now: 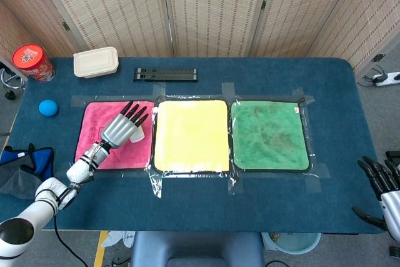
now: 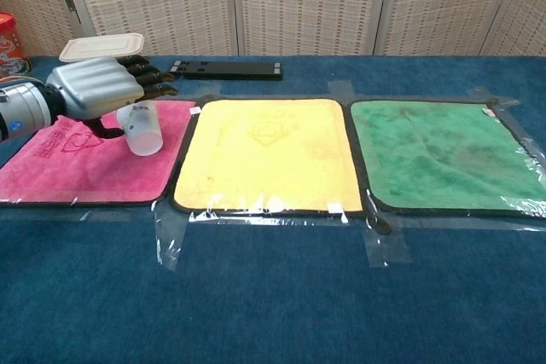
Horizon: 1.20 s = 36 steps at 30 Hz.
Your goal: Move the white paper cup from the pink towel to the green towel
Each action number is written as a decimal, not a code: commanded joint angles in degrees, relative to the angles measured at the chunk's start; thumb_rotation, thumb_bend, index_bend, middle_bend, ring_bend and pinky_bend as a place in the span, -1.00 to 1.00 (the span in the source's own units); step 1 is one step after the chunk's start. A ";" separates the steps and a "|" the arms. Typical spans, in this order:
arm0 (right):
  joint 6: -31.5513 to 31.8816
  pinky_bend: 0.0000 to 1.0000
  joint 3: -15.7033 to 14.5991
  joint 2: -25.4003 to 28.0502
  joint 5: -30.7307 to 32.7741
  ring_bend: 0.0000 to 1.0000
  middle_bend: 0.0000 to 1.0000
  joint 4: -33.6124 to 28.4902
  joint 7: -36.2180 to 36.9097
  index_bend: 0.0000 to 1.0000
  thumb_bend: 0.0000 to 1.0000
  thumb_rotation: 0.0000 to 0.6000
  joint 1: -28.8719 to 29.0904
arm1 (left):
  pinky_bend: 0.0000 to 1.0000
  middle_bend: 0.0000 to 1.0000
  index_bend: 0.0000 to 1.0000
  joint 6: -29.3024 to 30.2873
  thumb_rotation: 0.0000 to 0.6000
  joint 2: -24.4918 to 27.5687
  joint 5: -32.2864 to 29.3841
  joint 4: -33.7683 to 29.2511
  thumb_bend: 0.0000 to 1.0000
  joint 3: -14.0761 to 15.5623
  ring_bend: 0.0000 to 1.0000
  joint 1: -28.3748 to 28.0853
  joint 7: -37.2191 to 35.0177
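The left hand (image 2: 98, 91) covers the white paper cup (image 2: 143, 130) at the pink towel (image 2: 60, 164) edge, grasp unclear, so next comes a firm grip before carrying to the green towel (image 2: 444, 155).

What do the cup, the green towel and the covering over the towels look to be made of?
Cup: task says paper, but it looks translucent and frosted here, possibly thin plastic; pink shows faintly through its wall. Green towel: soft matte cloth, likely microfibre, with a mottled, brushed nap and dark stitched edge. Covering: clear glossy plastic film or tape, judging by wrinkles and glare at the borders.
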 commanded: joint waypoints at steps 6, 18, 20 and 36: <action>0.55 -1.00 0.17 0.02 0.29 -0.78 -0.81 0.44 0.64 -0.89 -0.75 1.00 -0.34 | -1.00 -1.00 -1.00 1.49 1.00 0.43 -0.60 -6.86 -0.32 -1.75 -1.00 -2.96 2.67; 0.13 -1.00 0.44 -0.06 0.25 -0.78 -0.81 0.77 1.10 -0.89 -0.75 1.00 0.07 | -1.00 -1.00 -1.00 2.65 1.00 4.69 -3.46 -14.13 -0.32 -2.87 -1.00 -1.86 6.55; -0.17 -1.00 0.42 -0.17 0.25 -0.78 -0.81 0.85 1.15 -0.89 -0.75 1.00 0.22 | -1.00 -1.00 -1.00 1.75 1.00 5.07 -4.21 -12.33 -0.32 -2.60 -1.00 -1.33 7.75; -0.46 -1.00 0.39 0.27 0.22 -0.78 -0.81 -0.39 -0.19 -0.89 -0.75 1.00 0.28 | -1.00 -1.00 -1.00 -5.75 1.00 0.59 -7.82 2.52 -0.32 -2.20 -1.00 -1.65 10.44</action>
